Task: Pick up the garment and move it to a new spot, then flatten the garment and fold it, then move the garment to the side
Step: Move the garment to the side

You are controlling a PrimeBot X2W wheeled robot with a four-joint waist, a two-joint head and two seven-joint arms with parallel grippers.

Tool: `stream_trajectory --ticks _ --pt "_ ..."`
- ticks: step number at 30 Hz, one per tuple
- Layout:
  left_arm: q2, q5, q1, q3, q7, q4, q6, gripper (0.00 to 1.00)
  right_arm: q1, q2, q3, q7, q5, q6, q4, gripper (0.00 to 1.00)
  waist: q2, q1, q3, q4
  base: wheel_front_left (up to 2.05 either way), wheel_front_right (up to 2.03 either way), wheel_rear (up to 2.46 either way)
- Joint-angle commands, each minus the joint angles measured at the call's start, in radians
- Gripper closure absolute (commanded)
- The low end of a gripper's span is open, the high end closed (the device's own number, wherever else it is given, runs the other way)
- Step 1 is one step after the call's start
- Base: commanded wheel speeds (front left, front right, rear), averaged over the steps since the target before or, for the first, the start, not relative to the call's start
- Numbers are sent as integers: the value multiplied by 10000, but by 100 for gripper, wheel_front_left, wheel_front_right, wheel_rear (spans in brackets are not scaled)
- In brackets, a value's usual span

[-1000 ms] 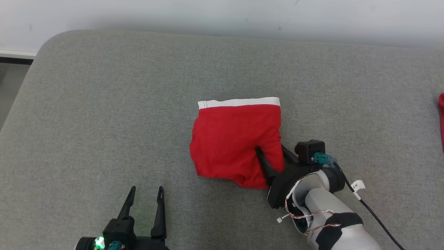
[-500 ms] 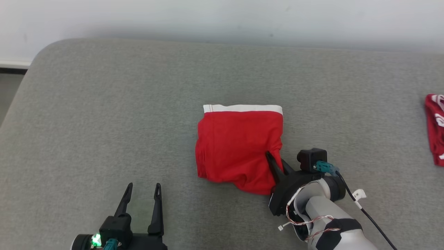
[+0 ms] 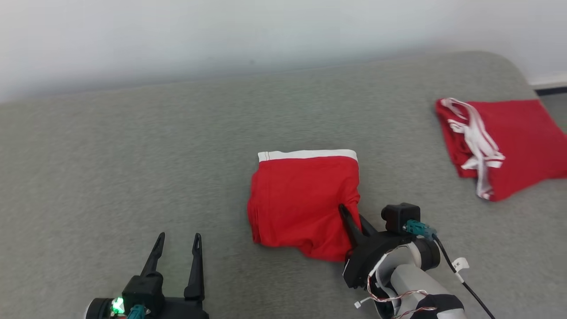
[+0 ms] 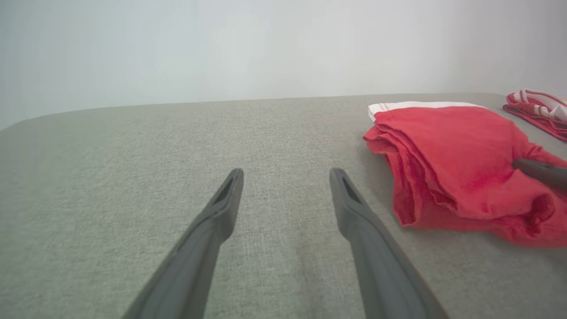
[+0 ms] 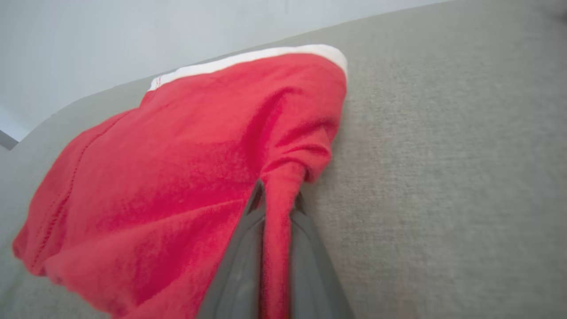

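I count two red garments on the grey pad, the folded garment mid-pad and a second garment far right, plus two grippers: right gripper angled in low, pinching the folded garment's near-right corner, left gripper near-left, fingers pointing away, jaws wide.

The left gripper stood spread over the cushion; the red garment lay alongside, waistband toward the far edge.
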Motion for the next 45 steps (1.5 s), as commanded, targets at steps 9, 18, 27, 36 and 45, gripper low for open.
stream_trajectory --ticks 9,18,27,36,45 --pt "5 287 -298 129 -27 3 -193 0 362 13 141 -40 196 -30 -364 100 -1 1 1 -3117 0 0 0" --pt "7 615 -539 183 -27 100 -522 0 566 53 198 -41 339 -30 -628 100 -1 1 249 -4571 0 0 0" --pt "16 582 -1262 -400 -25 522 -770 0 841 -100 -450 -41 -54 -30 -1078 100 -1 1 645 -4706 0 0 0" --pt "11 658 -1152 -212 -27 349 -540 0 -276 -287 515 -39 -603 -30 -1583 100 -1 1 980 -4592 0 0 0" --pt "15 818 -1395 -265 -25 78 -499 0 -2649 -1494 1492 567 -608 -30 -1813 100 -1 1 1676 -3490 0 0 0"
